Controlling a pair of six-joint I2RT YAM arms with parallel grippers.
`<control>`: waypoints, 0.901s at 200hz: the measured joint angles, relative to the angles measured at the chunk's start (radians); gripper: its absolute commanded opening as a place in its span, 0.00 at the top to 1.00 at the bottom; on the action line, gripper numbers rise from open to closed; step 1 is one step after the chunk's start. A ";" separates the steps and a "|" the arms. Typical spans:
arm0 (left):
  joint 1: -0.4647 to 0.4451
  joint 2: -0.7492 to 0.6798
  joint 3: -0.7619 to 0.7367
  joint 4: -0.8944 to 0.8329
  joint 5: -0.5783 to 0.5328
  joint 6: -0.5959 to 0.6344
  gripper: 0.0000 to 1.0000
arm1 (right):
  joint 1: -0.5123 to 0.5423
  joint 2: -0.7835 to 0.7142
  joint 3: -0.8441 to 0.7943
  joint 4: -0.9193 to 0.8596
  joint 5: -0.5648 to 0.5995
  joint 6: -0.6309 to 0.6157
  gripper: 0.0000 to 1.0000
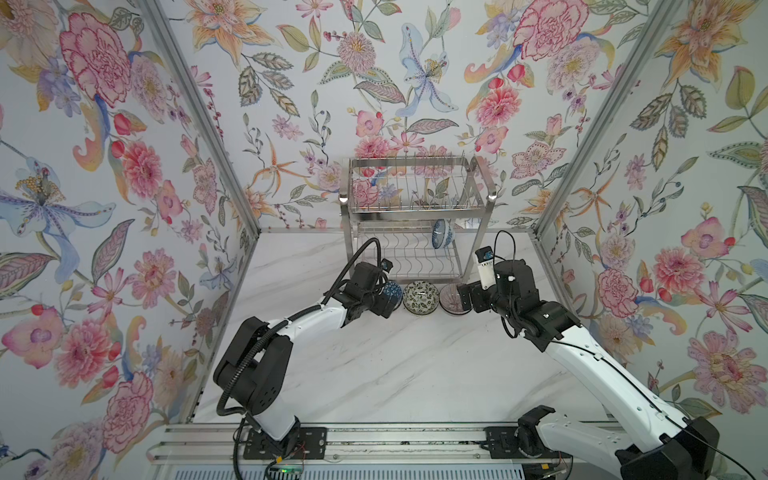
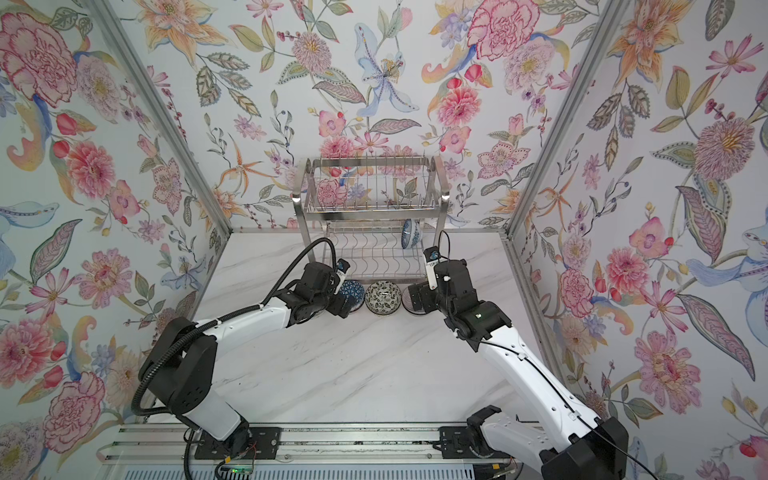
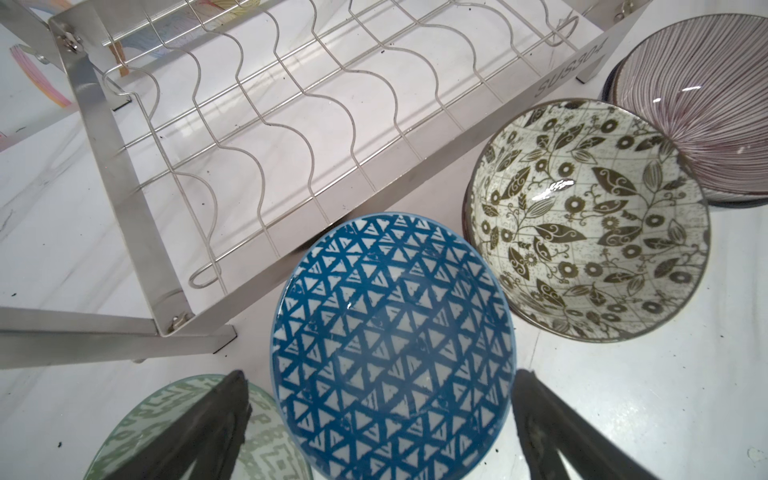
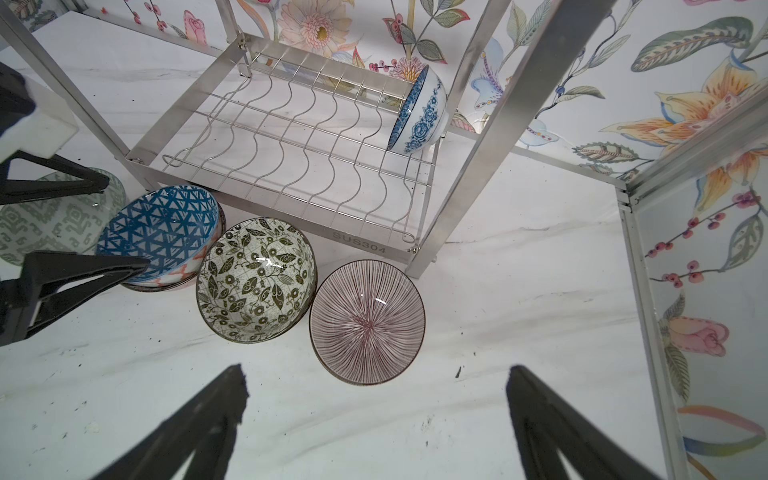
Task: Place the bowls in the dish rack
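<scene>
Tabletop (image 1: 395, 374) of white marble carries a row of bowls just in front of the dish rack (image 1: 415, 214), which stands against the flowered back wall (image 1: 415, 83). Farthest left lies a green-patterned bowl (image 3: 274, 444), covered by the arm in both top views and seen only from the wrist cameras. The left gripper (image 3: 380, 374) hangs over this end of the row with its jaws spread wide and nothing clamped. One finger (image 3: 216, 415) crosses the green-patterned bowl and the other stands at the opposite side of the blue-triangle bowl (image 3: 390, 345), so the pair straddles it. Whether either pad touches its rim I cannot tell. That blue-triangle bowl sits tilted, nested in a coral bowl (image 4: 174, 277). Just beside it to the right rests the black-and-white floral bowl (image 4: 255, 280), mouth up, and next to that the pink-lined bowl (image 4: 368, 320), also mouth up. The right gripper (image 4: 376, 370) hovers at the near side of the pink-lined bowl, its jaws wide apart and holding nothing. Behind the row, on the rack's lower shelf (image 4: 359, 243) of wavy wires, one blue floral bowl (image 4: 419, 112) stands on edge at the right end, its mouth facing left along the shelf.
</scene>
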 measured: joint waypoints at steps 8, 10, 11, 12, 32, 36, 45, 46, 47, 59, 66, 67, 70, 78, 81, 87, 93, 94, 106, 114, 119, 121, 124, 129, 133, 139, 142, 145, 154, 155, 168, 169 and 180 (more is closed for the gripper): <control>0.000 0.004 0.000 0.001 0.000 0.000 0.01 | 0.000 0.000 0.000 0.000 0.000 0.000 0.01; 0.000 0.005 0.000 0.001 0.000 0.000 0.01 | 0.000 0.000 0.000 0.000 0.000 0.000 0.01; 0.000 0.006 0.000 0.001 0.000 0.000 0.01 | 0.000 0.000 0.000 0.000 0.000 0.000 0.01; 0.000 0.007 0.000 0.002 0.000 0.000 0.01 | 0.000 0.000 0.000 0.000 0.000 0.000 0.01; -0.002 0.020 -0.002 0.003 -0.012 0.000 0.01 | 0.000 0.000 0.000 0.000 0.000 0.000 0.01; -0.002 0.022 -0.003 0.003 -0.015 0.000 0.01 | 0.000 0.000 0.000 0.000 0.000 0.000 0.01; -0.002 0.027 -0.003 0.003 -0.019 0.000 0.01 | 0.000 0.000 0.000 0.000 0.000 0.000 0.01; -0.003 0.027 -0.003 0.003 -0.019 0.000 0.01 | 0.000 0.000 0.000 0.000 0.000 0.000 0.01; -0.003 0.027 -0.003 0.003 -0.020 0.000 0.01 | 0.000 0.000 0.000 0.000 0.000 0.000 0.01; -0.006 0.031 -0.005 0.003 -0.023 0.000 0.01 | 0.000 0.000 0.000 0.000 0.000 0.000 0.01; -0.007 0.033 -0.005 0.004 -0.024 0.000 0.01 | 0.000 0.000 0.000 0.000 0.000 0.000 0.01; -0.007 0.033 -0.005 0.005 -0.024 0.000 0.01 | 0.000 0.000 0.000 0.000 0.000 0.000 0.01; -0.009 0.034 -0.005 0.006 -0.026 0.000 0.01 | 0.000 0.000 0.000 0.000 0.000 0.000 0.01; -0.011 0.037 -0.005 0.011 -0.027 0.000 0.01 | 0.000 0.000 0.000 0.000 0.000 0.000 0.01; -0.012 0.038 -0.005 0.012 -0.027 0.000 0.01 | 0.000 0.000 0.000 0.000 0.000 0.000 0.01; -0.014 0.041 -0.005 0.015 -0.031 -0.001 0.01 | 0.000 0.000 0.000 0.000 0.000 0.000 0.01; -0.016 0.045 -0.005 0.018 -0.035 -0.001 0.01 | 0.000 0.000 0.000 0.000 0.000 0.000 0.01; -0.016 0.045 -0.005 0.018 -0.035 -0.001 0.01 | 0.000 0.000 0.000 0.000 0.000 0.000 0.01; -0.021 0.053 -0.005 0.019 -0.042 -0.001 0.01 | 0.000 0.000 0.000 0.000 0.000 0.000 0.01; -0.024 0.058 -0.005 0.019 -0.045 -0.002 0.01 | 0.000 0.000 0.000 0.000 0.000 0.000 0.01; -0.026 0.062 -0.005 0.019 -0.045 -0.003 0.01 | 0.000 0.000 0.000 0.000 0.000 0.000 0.01; -0.027 0.063 -0.005 0.019 -0.045 -0.003 0.01 | 0.000 0.000 0.000 0.000 0.000 0.000 0.01; -0.028 0.065 -0.005 0.019 -0.045 -0.004 0.01 | 0.000 0.000 0.000 0.000 0.000 0.000 0.01; -0.030 0.068 -0.005 0.019 -0.045 -0.004 0.01 | 0.000 0.000 0.000 0.000 0.000 0.000 0.01; -0.032 0.070 -0.005 0.019 -0.045 -0.004 0.01 | 0.000 0.000 0.000 0.000 0.000 0.000 0.01; -0.034 0.073 -0.005 0.019 -0.045 -0.004 0.01 | 0.000 0.000 0.000 0.000 0.000 0.000 0.01; -0.036 0.074 -0.005 0.018 -0.045 -0.004 0.01 | 0.000 0.000 0.000 0.000 0.000 0.000 0.01; -0.037 0.075 -0.005 0.018 -0.047 -0.003 0.01 | 0.000 0.000 0.000 0.000 0.000 0.000 0.01; -0.040 0.077 -0.005 0.018 -0.050 -0.003 0.01 | 0.000 0.000 0.000 0.000 0.000 0.000 0.01; -0.040 0.077 -0.005 0.018 -0.051 -0.003 0.01 | 0.000 0.000 0.000 0.000 0.000 0.000 0.01; -0.041 0.076 -0.005 0.017 -0.062 -0.003 0.01 | 0.000 0.000 0.000 0.000 0.000 0.000 0.01; -0.041 0.076 -0.005 0.017 -0.062 -0.002 0.01 | 0.000 0.000 0.000 0.000 0.000 0.000 0.01; -0.041 0.076 -0.005 0.014 -0.070 0.001 0.01 | 0.000 0.000 0.000 0.000 0.000 0.000 0.01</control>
